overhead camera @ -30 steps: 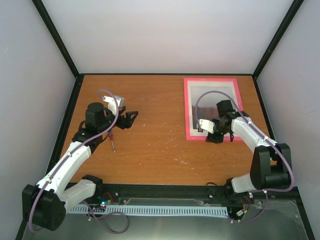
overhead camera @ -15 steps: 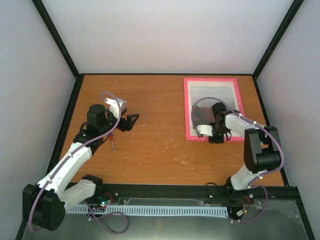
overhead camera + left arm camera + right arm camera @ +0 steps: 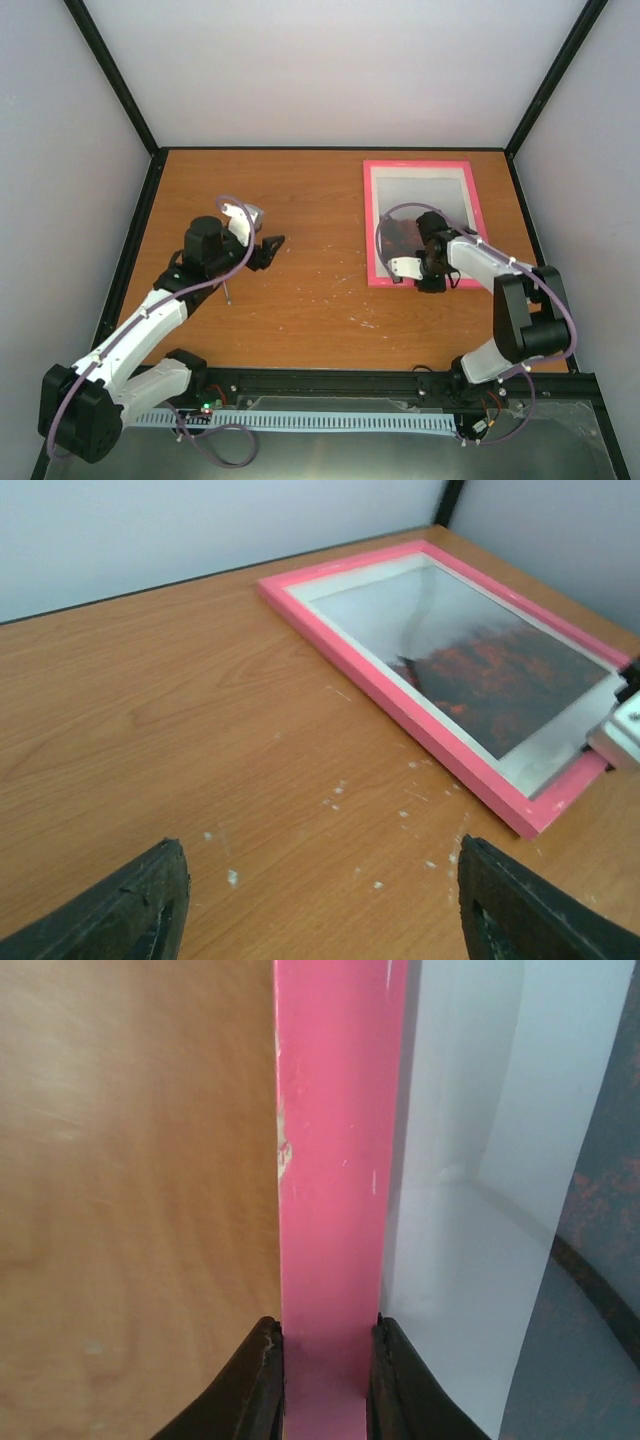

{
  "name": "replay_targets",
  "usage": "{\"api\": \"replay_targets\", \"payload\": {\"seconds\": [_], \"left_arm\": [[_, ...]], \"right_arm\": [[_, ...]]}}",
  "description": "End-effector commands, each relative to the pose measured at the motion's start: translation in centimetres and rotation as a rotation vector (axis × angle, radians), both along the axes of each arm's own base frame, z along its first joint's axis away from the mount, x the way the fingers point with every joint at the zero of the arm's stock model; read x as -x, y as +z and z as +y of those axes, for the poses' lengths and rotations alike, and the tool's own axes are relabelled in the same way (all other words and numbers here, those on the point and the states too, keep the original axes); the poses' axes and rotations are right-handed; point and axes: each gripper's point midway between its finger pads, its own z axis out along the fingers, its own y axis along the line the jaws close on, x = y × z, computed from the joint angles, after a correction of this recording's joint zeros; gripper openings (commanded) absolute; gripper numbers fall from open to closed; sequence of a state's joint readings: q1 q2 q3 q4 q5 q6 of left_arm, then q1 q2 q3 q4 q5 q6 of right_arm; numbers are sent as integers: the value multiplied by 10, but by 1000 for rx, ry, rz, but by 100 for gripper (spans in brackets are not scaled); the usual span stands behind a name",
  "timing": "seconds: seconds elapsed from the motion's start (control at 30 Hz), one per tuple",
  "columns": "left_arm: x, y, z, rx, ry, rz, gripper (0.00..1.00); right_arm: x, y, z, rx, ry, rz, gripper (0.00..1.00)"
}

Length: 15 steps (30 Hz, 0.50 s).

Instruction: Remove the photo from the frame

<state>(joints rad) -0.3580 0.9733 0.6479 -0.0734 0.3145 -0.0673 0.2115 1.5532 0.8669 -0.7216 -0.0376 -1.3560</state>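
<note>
The pink frame [image 3: 368, 222] lies face up at the table's back right, with the photo [image 3: 420, 196] of grey sky and red trees inside it. My right gripper [image 3: 432, 279] is shut on the frame's near rail [image 3: 335, 1160], one finger on each side of the pink strip. The photo's edge [image 3: 600, 1260] shows to the right of a white border. My left gripper [image 3: 272, 250] is open and empty, well above the bare table to the left of the frame. From the left wrist view, the frame [image 3: 400, 695] and the photo [image 3: 480, 670] lie ahead to the right.
A small screwdriver [image 3: 227, 292] lies on the table under my left arm. The wooden table [image 3: 320, 300] is walled by white panels with black corner posts. White specks mark the wood between my left fingers [image 3: 140, 905].
My right gripper has turned onto the frame's near rail, and the frame has slid slightly left. My left gripper has moved only slightly right.
</note>
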Motion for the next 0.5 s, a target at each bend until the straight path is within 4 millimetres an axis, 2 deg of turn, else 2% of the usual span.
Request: {"api": "replay_targets", "payload": {"seconds": [0.0,0.13,0.23,0.4,0.47], "left_arm": [[19,16,-28,-52,-84,-141,74],[61,28,-77,-103,-260,-219,76],[90,24,-106,-239,-352,-268,75],[136,-1,-138,-537,-506,-308,71],[146,-17,-148,-646,-549,-303,70]], "right_arm": [[25,35,34,-70,102,-15,4],[47,63,59,-151,120,22,3],[62,84,71,-199,116,57,3],[70,113,97,-287,60,87,3],[74,122,107,-326,38,119,3]]}}
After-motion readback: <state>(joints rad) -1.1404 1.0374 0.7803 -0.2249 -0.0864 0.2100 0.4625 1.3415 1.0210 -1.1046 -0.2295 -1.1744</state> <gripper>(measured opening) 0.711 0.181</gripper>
